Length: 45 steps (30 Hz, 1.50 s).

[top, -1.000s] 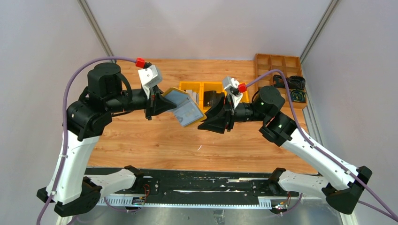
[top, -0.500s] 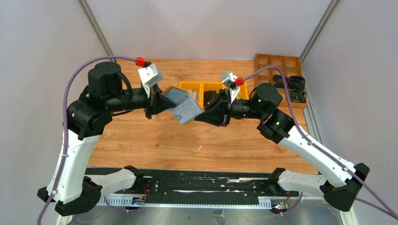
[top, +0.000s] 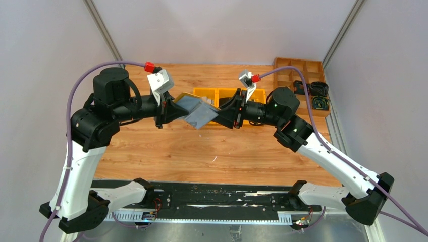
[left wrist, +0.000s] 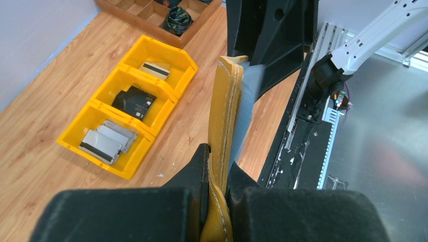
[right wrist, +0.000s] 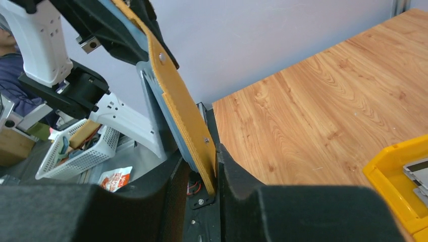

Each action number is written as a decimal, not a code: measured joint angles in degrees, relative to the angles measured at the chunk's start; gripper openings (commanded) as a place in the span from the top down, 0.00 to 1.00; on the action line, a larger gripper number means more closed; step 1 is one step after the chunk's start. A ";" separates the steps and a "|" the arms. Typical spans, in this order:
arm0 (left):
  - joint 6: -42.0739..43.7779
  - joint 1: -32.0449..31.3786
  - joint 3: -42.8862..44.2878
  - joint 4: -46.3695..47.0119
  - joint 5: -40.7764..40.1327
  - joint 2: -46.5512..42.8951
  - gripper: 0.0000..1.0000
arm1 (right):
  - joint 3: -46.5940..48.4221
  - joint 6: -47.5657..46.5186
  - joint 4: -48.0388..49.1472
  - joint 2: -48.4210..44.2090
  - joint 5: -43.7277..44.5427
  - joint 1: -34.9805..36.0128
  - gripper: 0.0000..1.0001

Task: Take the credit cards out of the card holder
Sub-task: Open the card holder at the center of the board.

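3 yellow bins [left wrist: 121, 118], then a wooden tray [left wrist: 142, 20], beyond the card holder [left wrist: 225, 116]

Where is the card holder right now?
Top view, centre: the card holder is held in the air between the left pincer and right pincer, just in front of the yellow bins.

Looks to us like a robotics lab cell, not anybody's home or shop. The left arm [top: 75, 166] and right arm [top: 333, 159] are bolted to a black rail [top: 212, 194] at the near edge of a wood-grain surface [top: 166, 151]. It's boxed in by plain grey panels [top: 222, 30] on aluminium posts [top: 105, 34]. We can see a purple cable [top: 121, 63] running to each wrist. There are also yellow bins [left wrist: 128, 166] and a wooden divided tray [top: 298, 68] for sorting. Past the edge there's a white basket [right wrist: 75, 148] of odds and ends.
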 measured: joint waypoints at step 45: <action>1.53 0.09 -1.01 -0.57 2.08 -0.66 0.92 | 4.98 3.08 7.48 5.92 15.65 10.78 0.94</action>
